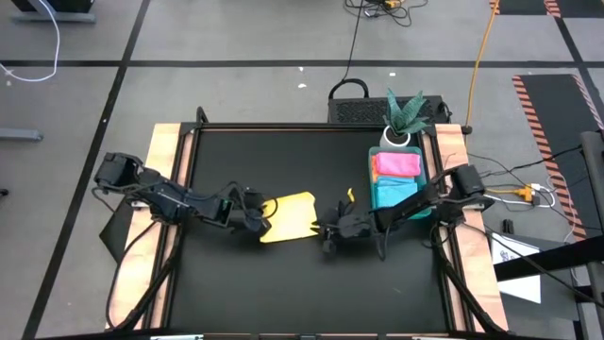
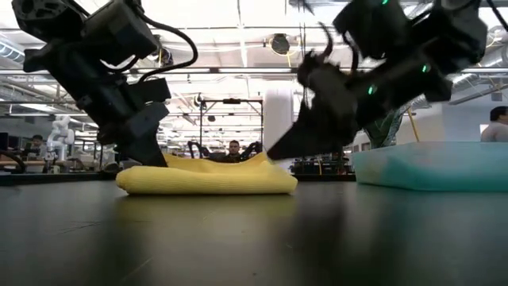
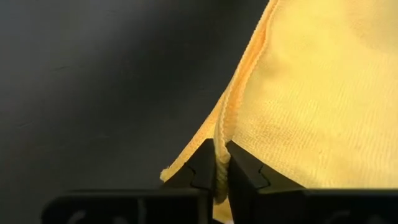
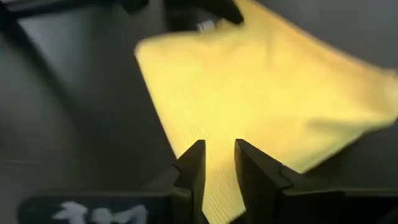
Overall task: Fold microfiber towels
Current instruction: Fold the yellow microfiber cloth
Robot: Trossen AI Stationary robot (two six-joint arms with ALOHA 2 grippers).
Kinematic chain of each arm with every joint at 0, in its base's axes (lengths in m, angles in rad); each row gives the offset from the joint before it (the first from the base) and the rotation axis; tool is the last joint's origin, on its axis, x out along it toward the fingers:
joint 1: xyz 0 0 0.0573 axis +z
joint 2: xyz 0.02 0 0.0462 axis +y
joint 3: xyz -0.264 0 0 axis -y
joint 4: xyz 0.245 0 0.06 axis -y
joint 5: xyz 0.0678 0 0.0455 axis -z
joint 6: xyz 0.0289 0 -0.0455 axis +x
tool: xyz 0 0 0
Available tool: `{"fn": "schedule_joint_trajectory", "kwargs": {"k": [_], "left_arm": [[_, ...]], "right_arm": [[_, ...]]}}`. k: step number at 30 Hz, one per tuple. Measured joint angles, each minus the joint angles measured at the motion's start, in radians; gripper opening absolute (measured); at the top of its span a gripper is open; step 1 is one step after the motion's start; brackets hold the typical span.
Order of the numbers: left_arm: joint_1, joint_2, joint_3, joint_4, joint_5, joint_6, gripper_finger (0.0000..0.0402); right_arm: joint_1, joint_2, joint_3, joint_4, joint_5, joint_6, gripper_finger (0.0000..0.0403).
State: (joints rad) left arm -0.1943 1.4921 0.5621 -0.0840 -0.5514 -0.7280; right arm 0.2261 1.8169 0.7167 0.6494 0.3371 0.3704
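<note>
- no brand, label or writing can be read anywhere; a white sheet at the lower right of the high view carries dark marks too small to make out.
- yellow towel (image 1: 291, 217) lies folded near the middle of the black bench (image 1: 283, 283); in the low view it is a flat, soft doubled pad with rounded edges, plain bright yellow, fine ribbed weave.
- left gripper (image 1: 257, 219) sits at the towel's left edge; in the left wrist view its fingers (image 3: 244, 174) are clenched on the towel's stitched hem, which runs up between them.
- right gripper (image 1: 330, 229) is just right of the towel's right edge; in the right wrist view its fingers (image 4: 189, 171) stand a little apart over the yellow cloth, grasping nothing that can be seen.
- pink towel (image 1: 397, 164) and light blue towel (image 1: 393, 192) lie folded in the green tray (image 1: 427, 213) at centre right of the high view, pink above blue.
- a potted plant (image 1: 404, 115) stands just above the tray.
</note>
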Motion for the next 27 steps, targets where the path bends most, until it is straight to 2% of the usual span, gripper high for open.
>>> {"fn": "schedule_joint_trajectory", "kwargs": {"k": [4,8,11,13,16,19,24,27], "left_arm": [[0.019,0.0,0.0,-0.031,0.035,0.036,0.0051],[0.062,-0.019,0.0,-0.086,0.113,0.072,0.0092],[0.097,-0.073,0.0,-0.136,0.165,0.077,0.0121],[0.109,-0.116,0.0,-0.156,0.157,0.066,0.0132],[0.122,-0.16,0.0,-0.179,0.119,0.065,0.0139],[0.144,-0.154,0.0,-0.187,0.109,0.086,0.014],[0.154,-0.071,0.0,-0.182,0.13,0.092,0.014],[0.126,-0.023,0.0,-0.131,0.18,0.081,0.014]], "right_arm": [[-0.019,0.076,0.05,-0.001,0.0,0.002,0.0043],[-0.03,0.092,0.114,-0.034,0.0,-0.025,0.0009],[-0.039,0.088,0.162,-0.077,-0.002,-0.032,0.0003],[-0.052,0.091,0.202,-0.113,-0.004,-0.031,0.0004],[-0.072,0.109,0.247,-0.193,-0.025,-0.019,0.0001],[-0.088,0.14,0.261,-0.21,-0.028,-0.016,0.0001],[-0.086,0.159,0.257,-0.272,-0.077,0.009,0.0001],[-0.05,0.147,0.255,-0.34,-0.077,0.016,0.0001]]}}
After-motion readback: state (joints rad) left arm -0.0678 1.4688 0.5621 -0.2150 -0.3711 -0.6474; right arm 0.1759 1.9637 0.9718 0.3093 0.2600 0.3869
